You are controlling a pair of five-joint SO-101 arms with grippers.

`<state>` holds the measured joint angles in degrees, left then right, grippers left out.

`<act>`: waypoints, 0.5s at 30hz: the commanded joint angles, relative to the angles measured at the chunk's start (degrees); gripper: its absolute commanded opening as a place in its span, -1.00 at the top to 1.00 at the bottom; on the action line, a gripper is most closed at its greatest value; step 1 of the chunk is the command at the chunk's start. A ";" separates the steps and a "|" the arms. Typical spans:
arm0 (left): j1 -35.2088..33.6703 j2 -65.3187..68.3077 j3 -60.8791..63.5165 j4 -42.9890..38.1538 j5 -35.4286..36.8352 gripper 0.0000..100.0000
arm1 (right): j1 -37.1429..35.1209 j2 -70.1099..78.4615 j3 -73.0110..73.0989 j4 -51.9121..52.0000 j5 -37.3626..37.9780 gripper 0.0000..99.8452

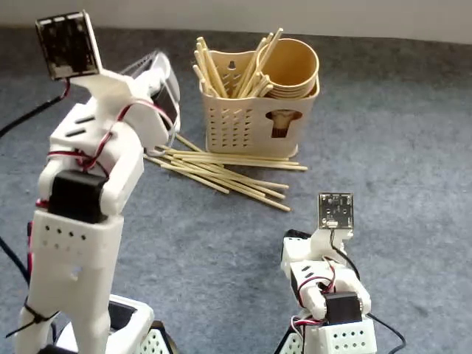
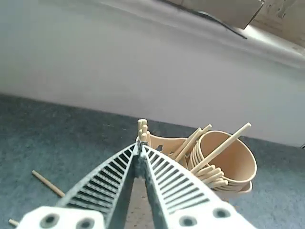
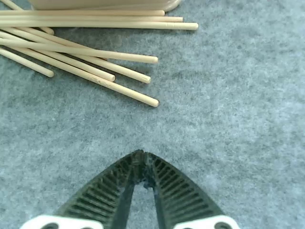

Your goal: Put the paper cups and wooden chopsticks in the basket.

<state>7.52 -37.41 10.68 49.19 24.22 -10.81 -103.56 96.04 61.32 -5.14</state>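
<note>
The cream slotted basket (image 1: 254,122) stands at the back of the grey carpet. It holds stacked paper cups (image 1: 293,66) and several wooden chopsticks (image 1: 225,70) leaning upright. More loose chopsticks (image 1: 221,173) lie fanned on the carpet in front of it. My left gripper (image 1: 164,70) is raised just left of the basket; in the left wrist view its fingertips (image 2: 140,149) are shut and hold nothing, with the cups (image 2: 228,162) beyond them. My right gripper (image 3: 141,160) is shut and empty above bare carpet, short of the loose chopsticks (image 3: 95,55).
A white wall (image 2: 152,71) runs behind the basket. One stray chopstick (image 2: 47,183) lies on the carpet to the left gripper's side. Open carpet (image 1: 398,169) stretches right of the basket and in front of the pile.
</note>
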 commanded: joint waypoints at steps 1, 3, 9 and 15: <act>-0.66 -4.18 0.13 7.74 1.58 0.96 | -0.31 -0.75 8.48 0.22 -0.18 0.99; -3.82 -3.30 0.13 9.14 4.84 0.96 | -0.31 -0.75 8.48 0.22 -0.18 0.99; -11.21 4.53 0.13 11.69 8.18 0.96 | -0.31 -0.75 8.48 0.22 -0.18 0.99; -15.96 12.00 0.13 14.24 9.49 0.95 | -0.31 -0.75 8.48 0.22 -0.18 0.99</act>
<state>-5.32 -28.53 11.12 62.46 33.01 -10.81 -103.56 96.04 61.32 -5.14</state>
